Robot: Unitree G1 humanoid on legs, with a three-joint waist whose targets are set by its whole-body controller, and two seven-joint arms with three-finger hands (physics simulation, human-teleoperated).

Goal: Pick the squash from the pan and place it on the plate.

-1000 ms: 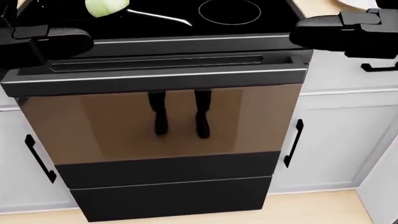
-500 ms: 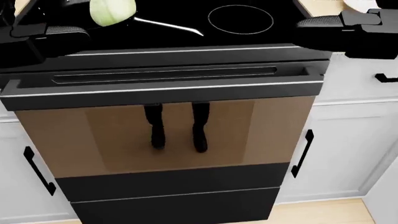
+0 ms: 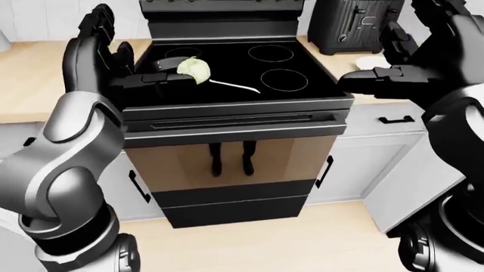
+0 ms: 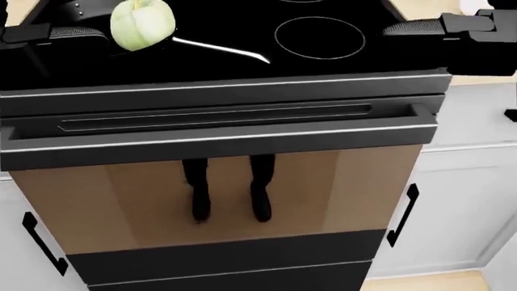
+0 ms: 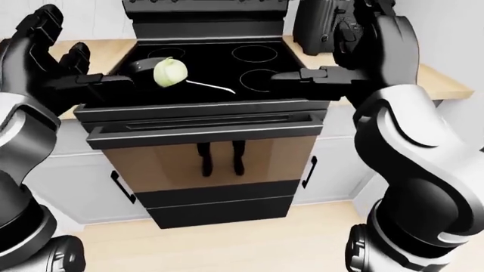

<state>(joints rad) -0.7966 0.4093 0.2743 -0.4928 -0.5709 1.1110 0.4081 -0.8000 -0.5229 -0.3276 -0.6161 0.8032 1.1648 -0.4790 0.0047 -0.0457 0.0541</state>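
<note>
Closer now, camera nears pale green round squash [image 4: 142,23] in pan [image 5: 143,67]; both hands spread.

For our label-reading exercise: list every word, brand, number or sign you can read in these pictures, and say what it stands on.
None can be read.
Stove: no legible markings on its top or its back panel.
Toaster: a small pale mark on its side, too small to read.

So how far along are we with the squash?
Nothing is done yet. The squash sits in the pan on the stove. Both hands are open and empty: left hand beside the pan, right hand raised. Left: grasp it, then carry it to the plate on the counter.
</note>
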